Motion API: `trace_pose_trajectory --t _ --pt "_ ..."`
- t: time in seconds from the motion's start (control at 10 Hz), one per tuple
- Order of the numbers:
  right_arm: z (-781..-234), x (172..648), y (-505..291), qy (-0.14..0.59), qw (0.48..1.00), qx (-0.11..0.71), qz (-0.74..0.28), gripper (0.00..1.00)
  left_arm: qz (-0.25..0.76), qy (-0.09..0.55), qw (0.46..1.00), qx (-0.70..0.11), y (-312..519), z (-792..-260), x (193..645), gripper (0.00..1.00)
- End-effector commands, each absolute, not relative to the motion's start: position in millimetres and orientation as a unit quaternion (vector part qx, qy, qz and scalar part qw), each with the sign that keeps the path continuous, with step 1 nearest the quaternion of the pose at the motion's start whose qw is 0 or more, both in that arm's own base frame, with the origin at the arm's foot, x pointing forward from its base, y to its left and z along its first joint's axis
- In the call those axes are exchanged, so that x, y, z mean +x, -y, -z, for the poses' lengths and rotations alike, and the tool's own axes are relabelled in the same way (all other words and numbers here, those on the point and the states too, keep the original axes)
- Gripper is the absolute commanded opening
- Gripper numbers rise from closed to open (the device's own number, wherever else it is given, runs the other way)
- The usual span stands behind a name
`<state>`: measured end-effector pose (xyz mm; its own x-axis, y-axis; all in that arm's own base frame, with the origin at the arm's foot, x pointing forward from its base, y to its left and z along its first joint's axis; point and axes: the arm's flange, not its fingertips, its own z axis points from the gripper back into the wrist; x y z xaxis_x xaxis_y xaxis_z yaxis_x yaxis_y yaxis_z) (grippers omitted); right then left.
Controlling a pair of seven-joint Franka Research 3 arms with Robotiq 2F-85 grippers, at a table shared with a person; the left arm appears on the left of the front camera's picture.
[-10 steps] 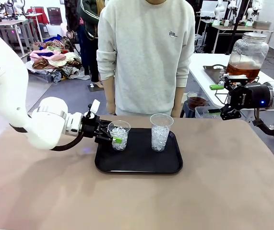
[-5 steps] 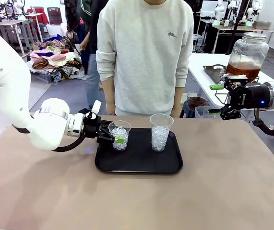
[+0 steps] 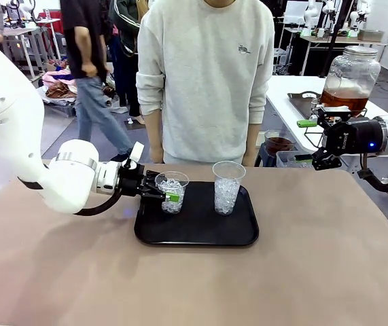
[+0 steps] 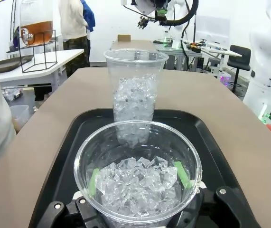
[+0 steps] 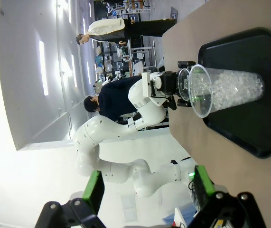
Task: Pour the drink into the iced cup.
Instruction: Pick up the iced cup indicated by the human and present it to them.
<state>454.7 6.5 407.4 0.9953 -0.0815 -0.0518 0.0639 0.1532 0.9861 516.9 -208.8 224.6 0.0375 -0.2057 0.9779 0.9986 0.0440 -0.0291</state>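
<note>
- Found left hand [image 3: 169, 197] pinching the short iced cup [image 4: 135, 161] low on its wall, green pads [image 4: 182, 174] pressed against opposite sides.
- Noted that cup upright, ice filling roughly its lower half, at the left end of the black tray [image 3: 200, 234]; cannot tell whether its base touches the tray floor.
- Noted tall iced cup [image 3: 227, 189] upright on the same tray, to the right of the short one and apart from it.
- Recorded tray lying flat on the brown counter [image 3: 302, 258], toward the far edge.
- Found right hand [image 3: 309, 140] raised past the counter's far right corner, jaws spread, gripping nothing.
- Located the drink [image 3: 345, 99], amber, in the lower part of a lidded glass jar [image 3: 351, 68] on a wire stand [image 4: 40, 59] on a white side counter [image 3: 285, 95], well apart from both cups.
- Noted a person [image 3: 207, 81] in a pale sweatshirt standing at the far edge behind the tray.
</note>
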Motion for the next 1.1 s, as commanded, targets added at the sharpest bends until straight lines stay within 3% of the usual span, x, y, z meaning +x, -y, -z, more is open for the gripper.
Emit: trace_pose_trajectory --t 0.0,0.3,1.0 --pt "-409 455 -7 0.008 0.759 0.650 0.046 1.00 0.527 0.470 0.555 -0.440 208 -231 512 0.72" --pt "-409 455 -7 0.008 0.759 0.650 0.046 1.00 0.513 0.482 0.560 -0.437 208 -249 518 0.72" --pt "-409 455 -7 0.008 0.759 0.650 0.046 1.00 0.548 0.471 0.549 -0.419 238 -380 562 0.72"
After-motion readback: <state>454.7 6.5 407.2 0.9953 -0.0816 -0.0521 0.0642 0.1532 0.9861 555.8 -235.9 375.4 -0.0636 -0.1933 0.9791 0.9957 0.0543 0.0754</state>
